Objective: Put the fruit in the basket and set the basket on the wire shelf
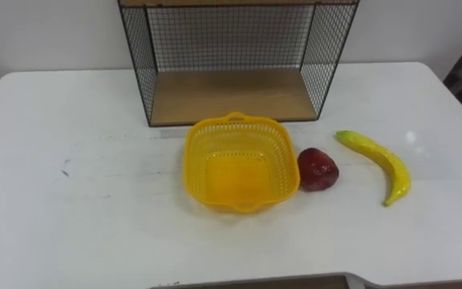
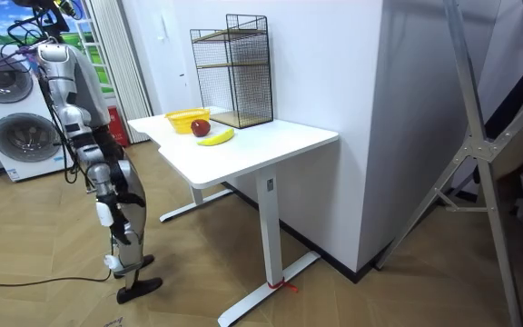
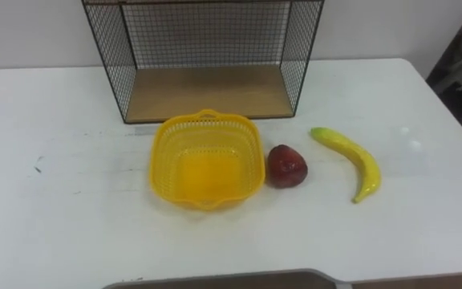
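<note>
While the robot stands at table (image 1: 54, 201), basket (image 1: 195, 164) before wire shelf (image 1: 231, 40), apple (image 1: 318, 169) just beside, banana (image 1: 379, 160) apart, right hand (image 2: 106, 215), open.

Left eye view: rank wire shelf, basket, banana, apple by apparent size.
1. wire shelf, though cropped at the top
2. yellow basket
3. banana and red apple: unranked; the banana is longer but thin, the apple rounder, similar area

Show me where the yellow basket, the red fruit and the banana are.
yellow basket (image 1: 235, 175), left eye view, its bare bottom.
red fruit (image 1: 318, 169), left eye view, its middle.
banana (image 1: 382, 160), left eye view, middle of its curve.
</note>
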